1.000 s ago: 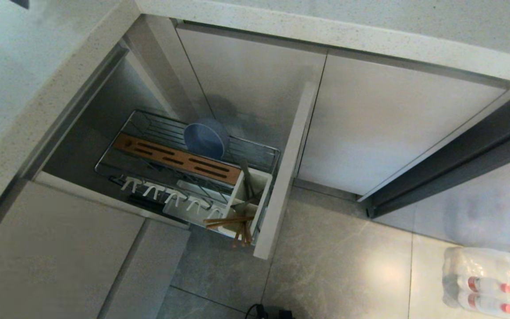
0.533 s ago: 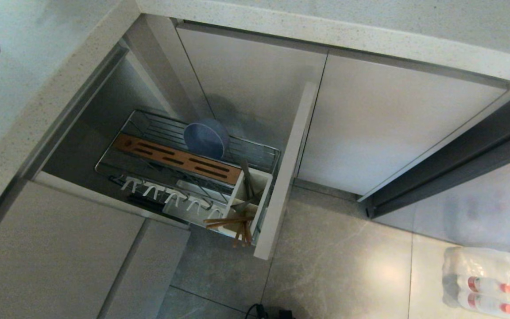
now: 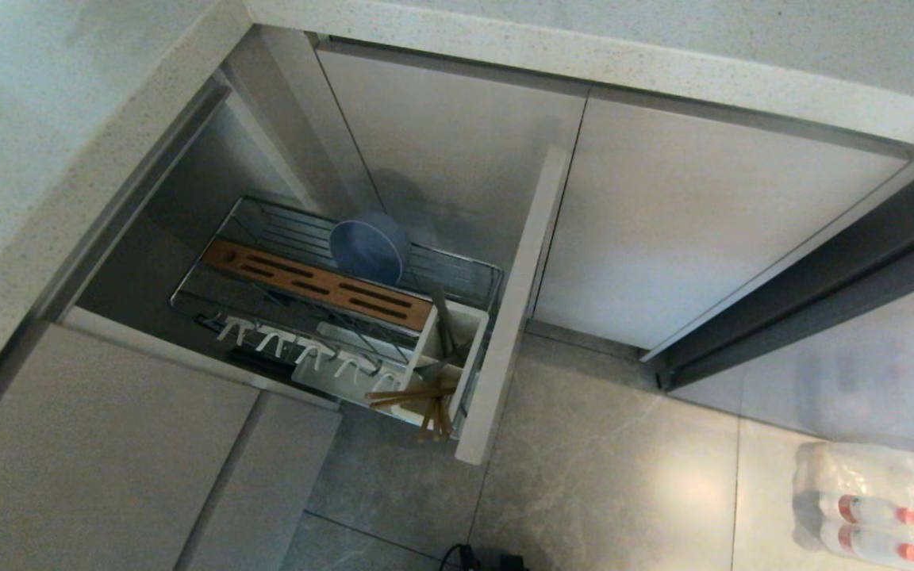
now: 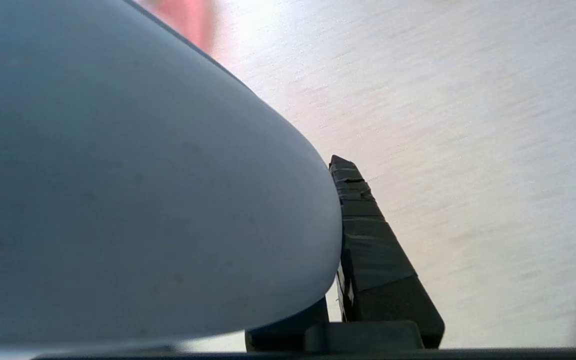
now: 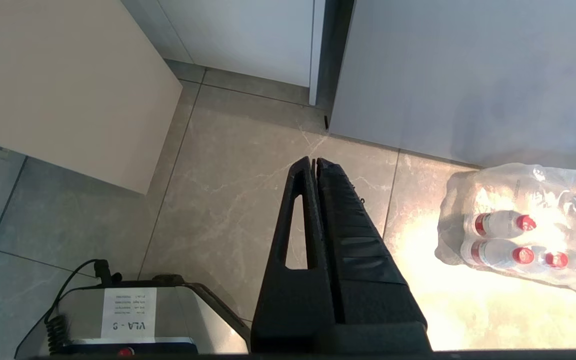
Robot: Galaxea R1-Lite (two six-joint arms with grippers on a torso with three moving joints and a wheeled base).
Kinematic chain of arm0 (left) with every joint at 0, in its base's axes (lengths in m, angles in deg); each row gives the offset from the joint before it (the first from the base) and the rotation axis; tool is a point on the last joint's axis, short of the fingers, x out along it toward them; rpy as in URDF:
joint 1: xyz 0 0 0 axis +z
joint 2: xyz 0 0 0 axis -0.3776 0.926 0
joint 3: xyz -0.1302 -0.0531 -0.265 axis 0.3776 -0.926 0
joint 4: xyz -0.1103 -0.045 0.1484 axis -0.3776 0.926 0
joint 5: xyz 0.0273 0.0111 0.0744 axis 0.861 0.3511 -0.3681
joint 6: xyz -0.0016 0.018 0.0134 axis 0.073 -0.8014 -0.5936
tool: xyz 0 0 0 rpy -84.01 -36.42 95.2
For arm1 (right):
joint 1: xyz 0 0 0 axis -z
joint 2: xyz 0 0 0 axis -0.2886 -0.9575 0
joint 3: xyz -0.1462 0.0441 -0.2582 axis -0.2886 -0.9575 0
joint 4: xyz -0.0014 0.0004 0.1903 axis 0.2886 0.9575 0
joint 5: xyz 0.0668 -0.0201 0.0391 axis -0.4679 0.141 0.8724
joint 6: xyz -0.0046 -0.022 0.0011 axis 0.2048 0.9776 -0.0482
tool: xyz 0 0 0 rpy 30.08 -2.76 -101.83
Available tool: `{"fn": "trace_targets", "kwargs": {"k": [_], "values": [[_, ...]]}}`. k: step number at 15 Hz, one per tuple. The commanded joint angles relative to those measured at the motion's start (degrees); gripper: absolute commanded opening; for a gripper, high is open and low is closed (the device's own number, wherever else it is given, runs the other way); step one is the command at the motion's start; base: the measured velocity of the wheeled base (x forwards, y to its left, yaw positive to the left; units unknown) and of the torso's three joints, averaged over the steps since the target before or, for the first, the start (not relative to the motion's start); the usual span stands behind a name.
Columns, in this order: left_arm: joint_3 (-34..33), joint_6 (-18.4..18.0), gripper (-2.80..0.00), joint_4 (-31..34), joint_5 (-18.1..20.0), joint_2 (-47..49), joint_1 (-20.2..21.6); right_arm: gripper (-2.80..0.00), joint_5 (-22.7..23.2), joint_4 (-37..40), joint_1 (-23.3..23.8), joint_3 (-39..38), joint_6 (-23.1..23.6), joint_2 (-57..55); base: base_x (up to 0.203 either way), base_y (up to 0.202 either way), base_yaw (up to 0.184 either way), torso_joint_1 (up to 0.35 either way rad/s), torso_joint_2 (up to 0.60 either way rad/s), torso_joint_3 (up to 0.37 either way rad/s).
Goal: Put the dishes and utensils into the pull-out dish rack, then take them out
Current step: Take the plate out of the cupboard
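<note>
The wide matte light-blue round plate (image 4: 133, 190) is clamped by its rim in the left hand (image 4: 340, 250), above a pale table surface, out of the head view. The chrome wire pull-out dish rack (image 3: 473, 274) sits low in the cabinet, white plate prongs (image 3: 298, 349) free. Right hand (image 5: 315, 165) hangs closed over the floor.

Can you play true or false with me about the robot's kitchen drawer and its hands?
1. The blue-grey bowl sits in the pull-out dish rack. True.
2. The chopsticks lie on the floor. False: they rest in the white utensil caddy.
3. The left gripper holds the light-blue plate. True.
4. The right gripper is wide open. False: its fingers are shut, over floor tiles.
5. The rack is pushed in. False: it is pulled out.
</note>
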Motion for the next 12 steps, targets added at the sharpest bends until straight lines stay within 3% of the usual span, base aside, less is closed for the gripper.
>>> {"fn": "trace_targets", "kwargs": {"k": [1, 4, 7, 8, 12], "values": [[-0.2, -0.4, -2.80, 0.6, 3.0, -2.9, 5.9, -2.80, 0.0, 0.0, 0.0, 0.0, 0.0, -0.1, 0.000, 0.000, 0.000, 0.000, 0.00, 0.000], [-0.7, -1.7, -2.80, 1.6, 11.3, -5.2, 15.9, -2.80, 0.0, 0.0, 0.0, 0.0, 0.0, -0.1, 0.000, 0.000, 0.000, 0.000, 0.00, 0.000], [-1.3, -2.4, -2.80, 6.7, 24.2, -7.3, 27.0, -2.80, 0.0, 0.0, 0.0, 0.0, 0.0, -0.1, 0.000, 0.000, 0.000, 0.000, 0.00, 0.000], [-2.2, -2.5, -2.80, 7.9, 27.4, -8.1, 29.5, -2.80, 0.0, 0.0, 0.0, 0.0, 0.0, -0.1, 0.000, 0.000, 0.000, 0.000, 0.00, 0.000], [-6.2, -3.4, -2.80, 9.4, 34.8, -9.4, 35.4, -2.80, 0.0, 0.0, 0.0, 0.0, 0.0, -0.1, 0.000, 0.000, 0.000, 0.000, 0.00, 0.000]]}}
